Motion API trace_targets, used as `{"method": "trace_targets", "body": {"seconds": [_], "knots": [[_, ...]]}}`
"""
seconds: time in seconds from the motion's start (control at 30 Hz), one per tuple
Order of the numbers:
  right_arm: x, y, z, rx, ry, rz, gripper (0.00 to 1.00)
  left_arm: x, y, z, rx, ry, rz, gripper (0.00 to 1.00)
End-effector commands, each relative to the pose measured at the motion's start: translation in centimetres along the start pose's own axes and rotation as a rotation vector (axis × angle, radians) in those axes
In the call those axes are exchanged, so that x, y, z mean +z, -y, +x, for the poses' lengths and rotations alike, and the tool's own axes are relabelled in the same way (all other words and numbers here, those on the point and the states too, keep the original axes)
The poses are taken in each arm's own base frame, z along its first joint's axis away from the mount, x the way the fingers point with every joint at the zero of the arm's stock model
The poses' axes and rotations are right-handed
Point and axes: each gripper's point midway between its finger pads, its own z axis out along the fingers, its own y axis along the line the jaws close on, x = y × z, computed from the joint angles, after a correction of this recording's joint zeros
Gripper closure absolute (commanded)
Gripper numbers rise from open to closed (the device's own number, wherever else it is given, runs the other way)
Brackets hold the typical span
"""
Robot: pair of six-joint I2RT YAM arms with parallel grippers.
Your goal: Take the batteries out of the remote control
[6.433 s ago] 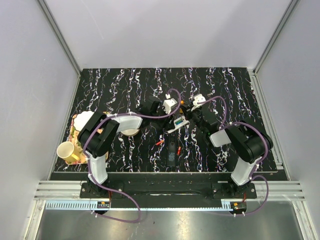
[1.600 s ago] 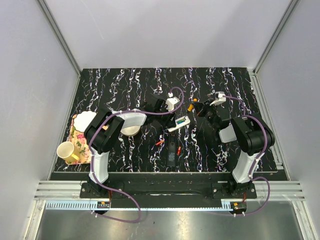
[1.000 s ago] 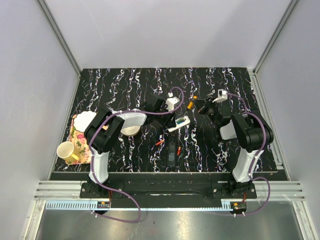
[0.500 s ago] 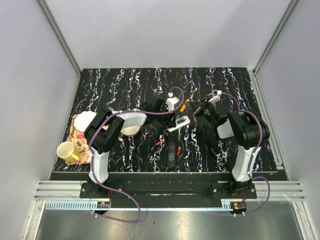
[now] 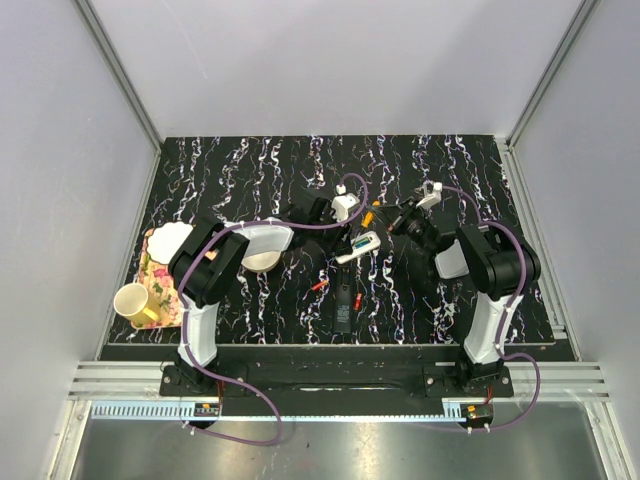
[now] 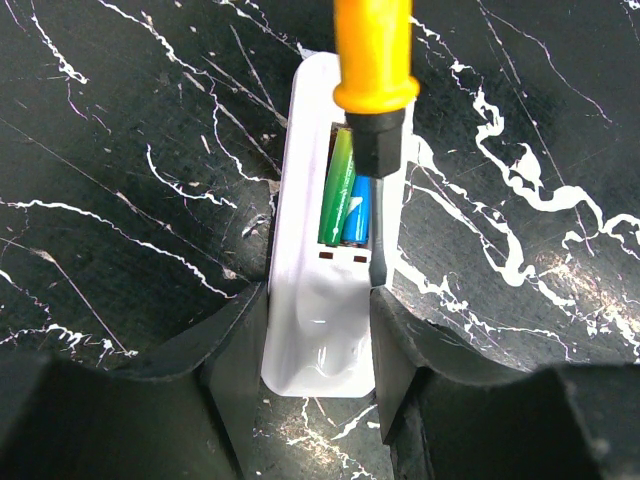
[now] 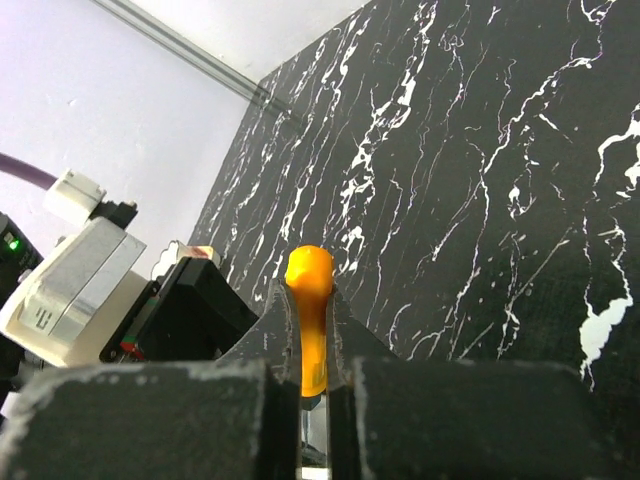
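Top external view: the white remote control lies at the middle of the black marbled table, slanting from lower left to upper right. The left gripper reaches it from the upper left. The right gripper comes from the upper right, carrying an orange-handled tool just above the remote. A white bowl sits left of centre and a yellow cup at the far left. Left wrist view: the left fingers press on both long sides of the remote's near end at lower centre, pinching it. Its slot faces up, with the green battery on the left touching the blue battery on the right. The tool's dark shaft runs down from top centre along the slot's right edge, beside the blue battery. Right wrist view: the right fingers are clamped on the orange handle at lower centre.
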Motion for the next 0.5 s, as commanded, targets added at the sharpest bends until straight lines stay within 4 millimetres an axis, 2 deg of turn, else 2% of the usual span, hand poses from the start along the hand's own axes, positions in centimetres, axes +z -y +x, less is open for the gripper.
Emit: {"method": "trace_targets", "body": {"seconds": [0.0, 0.27, 0.47], "knots": [[-0.6, -5.1, -4.9, -0.23, 0.182, -0.143, 1.0, 1.5, -1.2, 2.7, 0.001, -0.068, -0.063, 1.0], [-2.2, -3.8, -5.7, -0.368, 0.241, -0.041, 1.0, 1.5, -1.2, 2.7, 0.003, -0.067, -0.064, 1.0], [-2.4, -2.7, -5.9, -0.408, 0.261, 0.01, 1.0, 1.4, -1.2, 2.8, 0.002, -0.07, -0.062, 1.0]]}}
